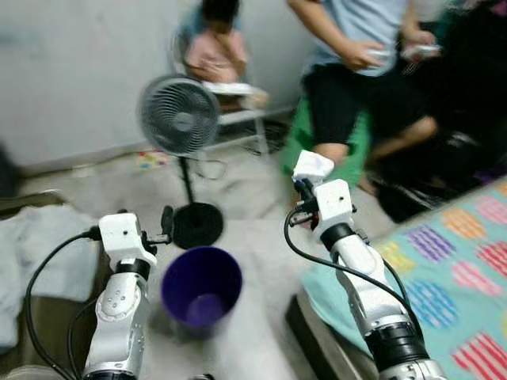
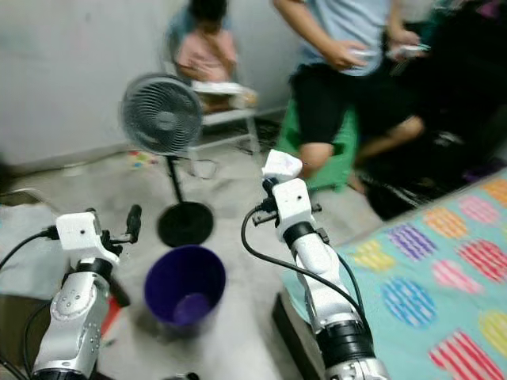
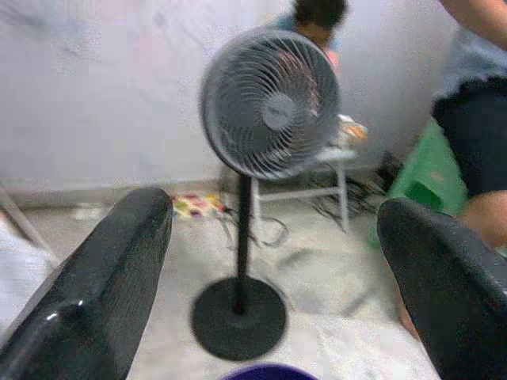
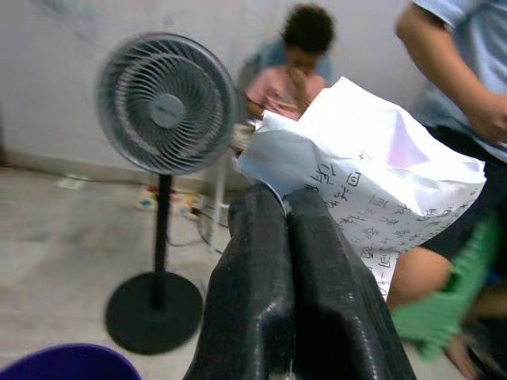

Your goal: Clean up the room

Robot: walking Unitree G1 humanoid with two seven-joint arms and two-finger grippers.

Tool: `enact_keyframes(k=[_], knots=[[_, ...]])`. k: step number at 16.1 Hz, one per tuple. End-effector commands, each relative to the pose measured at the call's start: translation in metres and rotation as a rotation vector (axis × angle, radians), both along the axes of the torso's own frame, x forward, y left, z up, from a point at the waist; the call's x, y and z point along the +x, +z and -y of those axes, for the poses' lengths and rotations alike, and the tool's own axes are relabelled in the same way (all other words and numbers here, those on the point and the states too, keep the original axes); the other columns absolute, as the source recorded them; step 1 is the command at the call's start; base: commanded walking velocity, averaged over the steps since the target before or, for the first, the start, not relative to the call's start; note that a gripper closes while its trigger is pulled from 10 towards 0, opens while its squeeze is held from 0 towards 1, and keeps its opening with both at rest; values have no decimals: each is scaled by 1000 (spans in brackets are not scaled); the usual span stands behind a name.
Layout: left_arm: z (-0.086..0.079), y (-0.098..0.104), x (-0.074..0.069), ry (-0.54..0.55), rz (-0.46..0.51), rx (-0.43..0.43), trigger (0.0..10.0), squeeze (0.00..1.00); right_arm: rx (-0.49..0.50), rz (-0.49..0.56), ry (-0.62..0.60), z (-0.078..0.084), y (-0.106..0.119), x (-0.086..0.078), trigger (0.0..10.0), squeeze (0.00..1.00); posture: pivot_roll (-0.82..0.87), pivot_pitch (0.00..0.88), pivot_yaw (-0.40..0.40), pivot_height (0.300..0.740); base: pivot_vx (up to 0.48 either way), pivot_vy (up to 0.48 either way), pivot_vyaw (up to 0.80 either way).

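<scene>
The right gripper (image 4: 287, 237) is raised at mid-scene, its jaws clenched on a crumpled white sheet of paper (image 4: 372, 178). The paper carries rows of small dark handwritten characters on its lower face; they are too blurred to read. Seen from the head cameras, the paper (image 1: 314, 165) sits at the tip of the right arm, above the bare floor between the bin and the bed, clear of both.

The left gripper (image 3: 269, 261) is held forward at a similar height, jaws released and spread wide, with nothing between them. Its black fingers (image 3: 103, 285) frame the fan beyond.

A round dark purple plastic bin (image 1: 201, 285) stands upright on the grey floor (image 1: 253, 237) between the two arms, nearer the left one. It looks empty, though the blur leaves that uncertain.

Beyond the bin stands a grey pedestal fan with a round black base (image 1: 179, 115). A bed with a teal cover patterned in coloured striped ovals (image 1: 459, 261) lies along the robot's right. White cloth (image 1: 40, 253) lies heaped at the left.

Against the far wall one person in a pink top (image 1: 215, 47) sits on a white chair, and another in a blue shirt and black shorts (image 1: 356, 55) sits on a green stool (image 1: 352, 150).
</scene>
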State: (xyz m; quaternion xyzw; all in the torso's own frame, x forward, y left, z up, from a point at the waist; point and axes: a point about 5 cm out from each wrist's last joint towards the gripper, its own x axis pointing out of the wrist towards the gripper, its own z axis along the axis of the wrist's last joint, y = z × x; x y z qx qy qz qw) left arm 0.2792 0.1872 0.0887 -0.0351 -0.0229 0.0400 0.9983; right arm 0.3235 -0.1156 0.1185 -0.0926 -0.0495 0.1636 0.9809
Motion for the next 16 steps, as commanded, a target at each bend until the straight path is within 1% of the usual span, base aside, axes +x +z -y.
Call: enact_keyframes(k=[1,2,5,7,8,9,10,11,13,14,16], knots=[[0,3,-1,1,7,2,10000,0,-16,-19,17,-2,-6,-2,10000,0,-19,0,-20,740,0,0,800],[-2,4,-2,8,9,3,10000,0,7,-20,26,-5,-5,-3,10000,0,-15,0,-22,740,0,0,800],[-6,5,-7,29,8,2,10000,0,35,-36,29,-13,-6,-3,10000,0,-14,0,-20,740,0,0,0],[-3,2,-8,15,-14,-6,10000,0,33,-51,16,-17,-12,-5,10000,0,-21,0,-16,740,0,0,0],[-3,1,-8,5,-22,0,10000,0,27,-62,10,-17,-13,-6,10000,0,-28,0,-14,740,0,0,0],[-1,-3,-8,-17,-43,0,10000,0,-14,-109,-5,-16,-22,-7,10000,0,-30,7,-11,740,0,0,0],[0,-4,-8,-31,-53,-3,10000,0,-41,-127,-17,-14,-25,-8,10000,0,-32,19,-12,740,0,0,0],[1,-8,-7,-53,-71,10,10000,0,-58,-175,-22,-11,-33,-9,10000,0,-31,25,-14,740,0,0,0],[0,-10,-3,-45,-84,22,10000,0,-44,-189,-44,-6,-35,-8,10000,0,-39,29,-9,740,0,0,0],[0,-9,-2,-46,-82,22,10000,0,-76,-157,-29,-5,-31,-7,10000,0,-41,29,-8,740,0,0,800],[1,-8,0,-53,-82,26,10000,0,-76,-144,-29,-6,-27,-4,10000,0,-32,32,-11,740,0,0,800]])
